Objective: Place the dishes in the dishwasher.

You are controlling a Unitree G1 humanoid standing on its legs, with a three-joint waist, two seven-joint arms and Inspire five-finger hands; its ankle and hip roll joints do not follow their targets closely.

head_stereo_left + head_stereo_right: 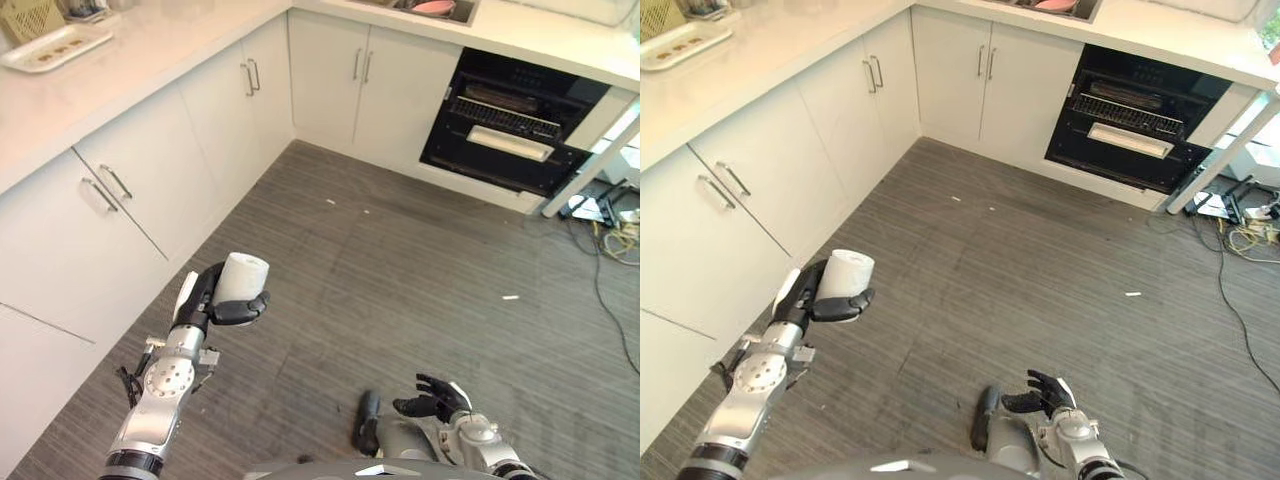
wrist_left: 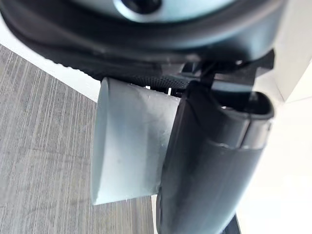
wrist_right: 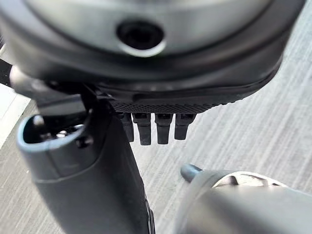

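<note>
The left hand (image 1: pixel 215 300) sits in the lower left of the left eye view, raised above the grey striped floor (image 1: pixel 400 270), with its fingers and thumb curled round a white cup (image 1: pixel 243 277). The cup stands roughly upright in that grasp, its open rim facing up (the left wrist view shows the thumb (image 2: pixel 209 165) pressed along its pale side). The right hand (image 1: pixel 435 398) hangs low at the bottom centre-right of the frame, fingers loosely spread and holding nothing; in the right wrist view its fingers (image 3: pixel 156 127) hang straight in a row.

The dishwasher (image 1: pixel 510 125) stands in the upper right, dark and open-fronted, with a wire rack (image 1: pixel 505 118) showing inside, well apart from the cup. White cabinets (image 1: pixel 130 190) run along the left side and the top under a pale counter (image 1: pixel 120 70). A tray (image 1: pixel 55 48) lies on the counter in the upper left corner, and a pink dish (image 1: pixel 435 7) rests in the sink (image 1: pixel 462 14) at the top edge.
</note>
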